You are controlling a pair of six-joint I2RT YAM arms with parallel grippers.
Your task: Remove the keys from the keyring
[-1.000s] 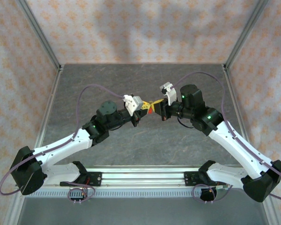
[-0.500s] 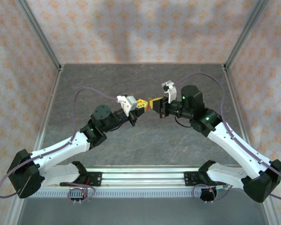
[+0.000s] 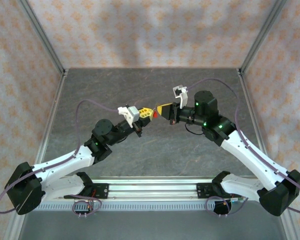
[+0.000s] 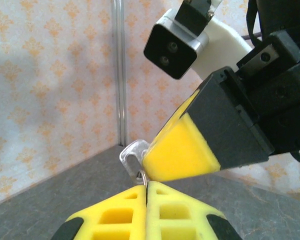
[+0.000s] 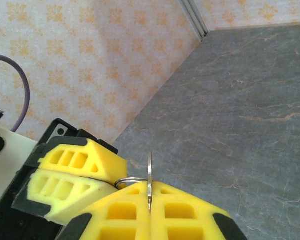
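The left fingers (image 4: 177,197) are squeezing the keyring (image 5: 125,180) tight. The right fingers (image 5: 185,202) are pinching a key (image 5: 149,170). Both are hanging over the middle of the desk (image 3: 140,85). I think this is the pulling-off step. Next they should be pulling apart gently. The walls are far away, so there is lots of room.

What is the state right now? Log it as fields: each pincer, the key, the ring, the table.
left pincer: shut, yellow foam fingers pinching the thin silver metal keyring
right pincer: shut on the flat silver metal key, edge-on in its own wrist view
ring and key: appear joined
pincers: tip to tip, close together, held above the grey stone-patterned table
other: small red piece between the tips, identity unclear
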